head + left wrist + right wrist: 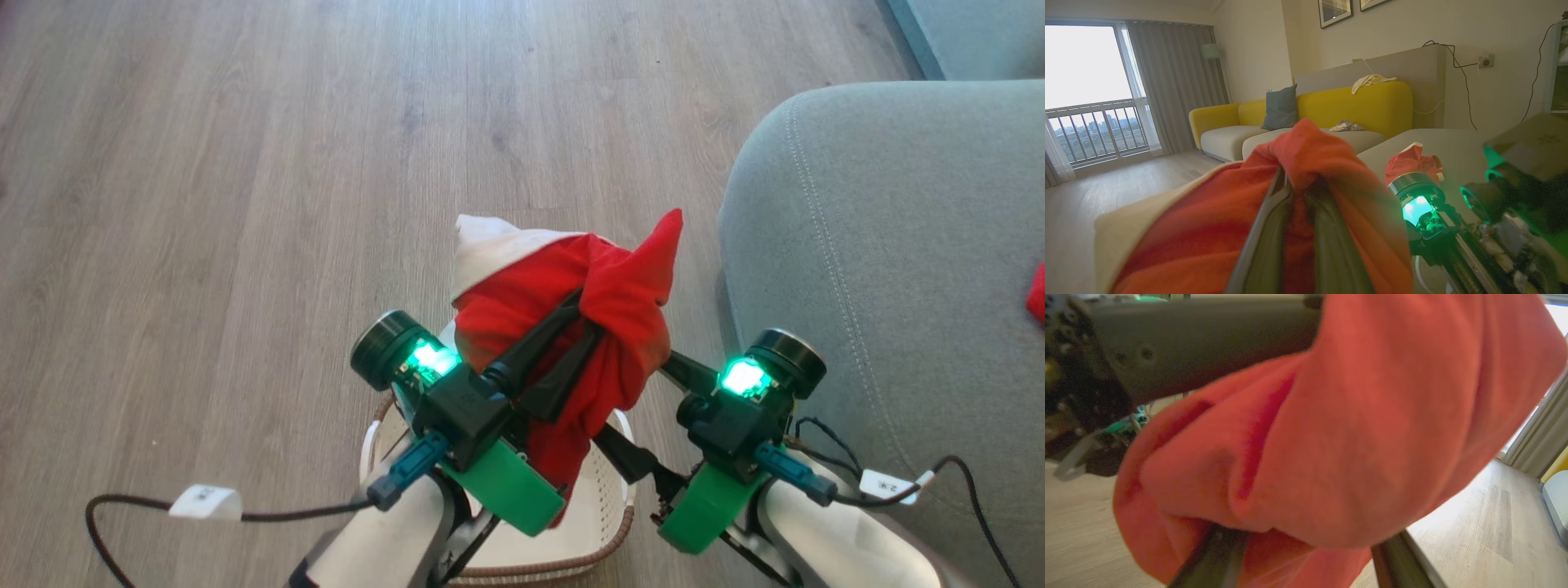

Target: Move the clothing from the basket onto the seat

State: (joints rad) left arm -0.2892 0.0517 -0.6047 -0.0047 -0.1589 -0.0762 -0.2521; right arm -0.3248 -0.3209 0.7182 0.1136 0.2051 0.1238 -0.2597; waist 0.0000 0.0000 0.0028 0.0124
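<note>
1. Head view: The left claw [589, 314] is pinched almost shut on a bunched fold of the clothing [563, 286], which is red with a white band. The clothing hangs in the air over the basket [608, 510], and its tail dangles down toward the inside. The seat [882, 245] is just to the right. The right claw [645, 412] is wide open, close beside the hanging cloth, and I see nothing gripped in it. The cloth looks soft, light and floppy. It will sag and swing, but it will not break. A thick bunch near the middle is the best place to grab, because a thin edge could slip out.
2. Left wrist view: Here the two dark fingers [1274, 241] squeeze the fold from up close. The head view shows just a red sliver at the seat's edge. This view shows more of the second red piece [1412, 163] lying on the seat. It also shows a yellow sofa back [1372, 102] far behind.
3. Right wrist view: The cloth hangs right in front of this claw's wide-apart fingers and hides their tips. I cannot tell if it touches them. Wooden floor [1474, 522] shows below.
</note>
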